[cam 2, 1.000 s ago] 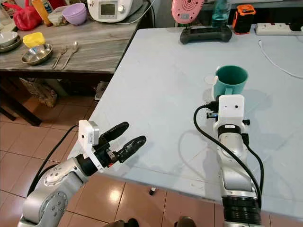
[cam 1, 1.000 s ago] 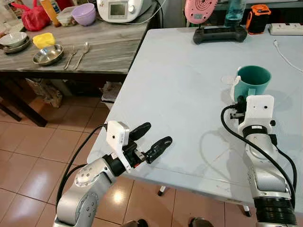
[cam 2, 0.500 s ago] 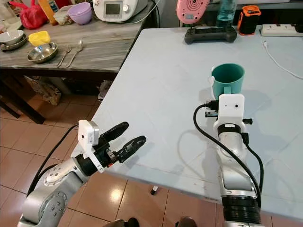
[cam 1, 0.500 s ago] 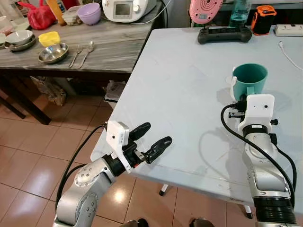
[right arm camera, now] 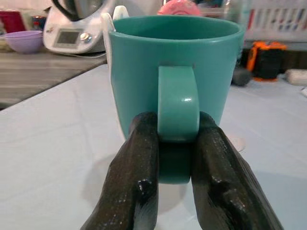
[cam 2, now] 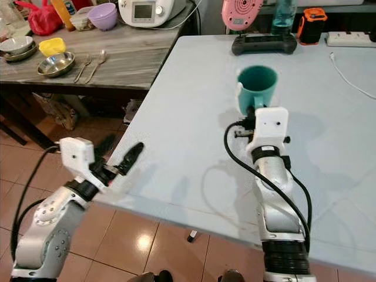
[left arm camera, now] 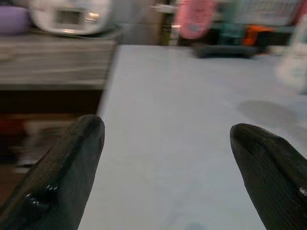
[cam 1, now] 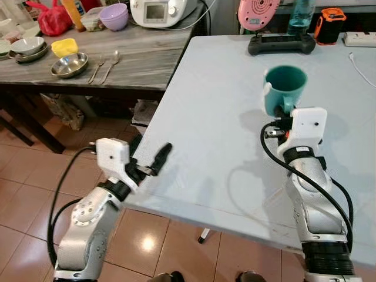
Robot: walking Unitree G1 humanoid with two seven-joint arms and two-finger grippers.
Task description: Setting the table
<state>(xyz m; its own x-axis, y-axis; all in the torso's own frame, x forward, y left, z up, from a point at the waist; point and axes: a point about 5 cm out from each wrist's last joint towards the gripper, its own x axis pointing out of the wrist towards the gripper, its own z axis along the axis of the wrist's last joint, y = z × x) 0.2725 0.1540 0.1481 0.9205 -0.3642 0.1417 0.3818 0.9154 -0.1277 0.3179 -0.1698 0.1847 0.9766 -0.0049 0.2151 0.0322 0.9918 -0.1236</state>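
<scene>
Right wrist view: my right gripper (right arm camera: 175, 139) pinches the handle of the one teal mug (right arm camera: 175, 76) between both fingers, the mug directly ahead at 12 o'clock. Since a second ago I have carried it toward 10 o'clock over the pale table (cam 1: 211, 117), and my left gripper (cam 1: 154, 163), fingers spread wide with nothing in them, has drawn back to the table's near corner. On the wooden counter (cam 1: 135, 56) at 10 o'clock I count one purple bowl (cam 1: 113, 16), one yellow bowl (cam 1: 64, 46), one fork (cam 1: 97, 67) and one spoon (cam 1: 111, 63).
</scene>
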